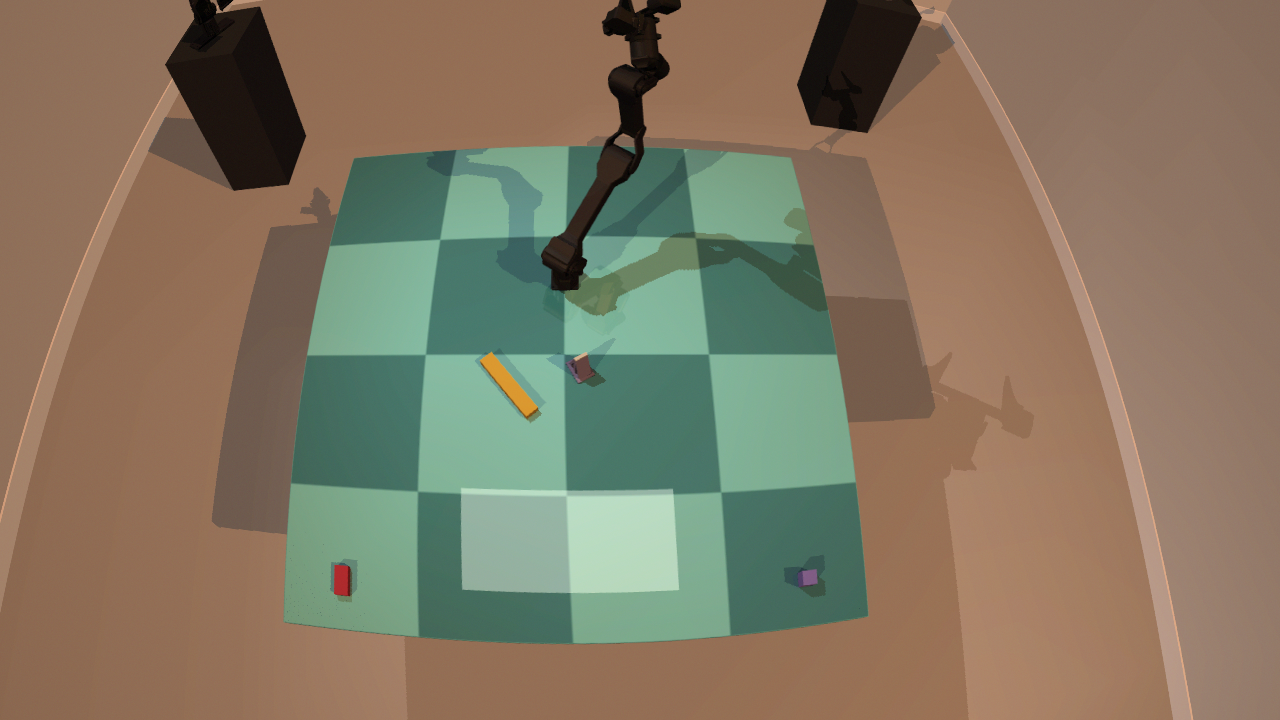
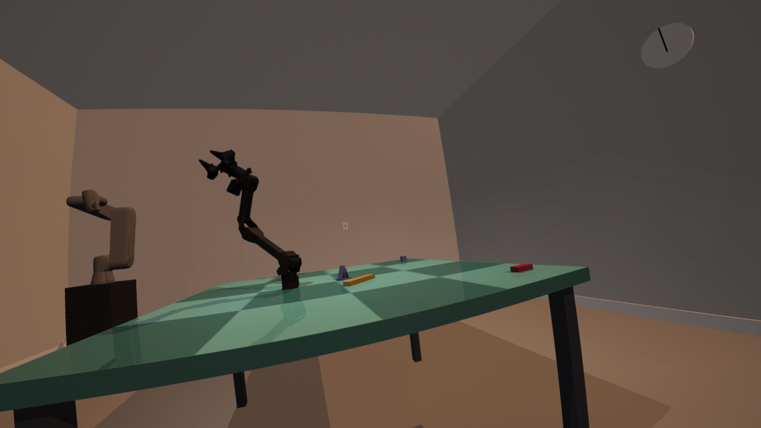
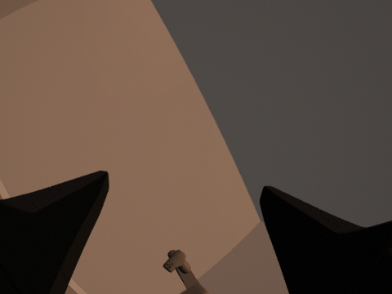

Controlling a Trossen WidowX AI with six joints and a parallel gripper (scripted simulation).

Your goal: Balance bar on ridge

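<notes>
Jaws (image 2: 204, 156) spread apart, raised high above the table (image 1: 501, 617) (image 2: 319, 340), pointing away.

I seem to be in a robotics lab: other arms on black stands (image 1: 234, 98) (image 2: 101, 311) surround my checkered green table (image 1: 637, 420) (image 2: 319, 319), with a plain wall clock (image 2: 667, 45).
</notes>
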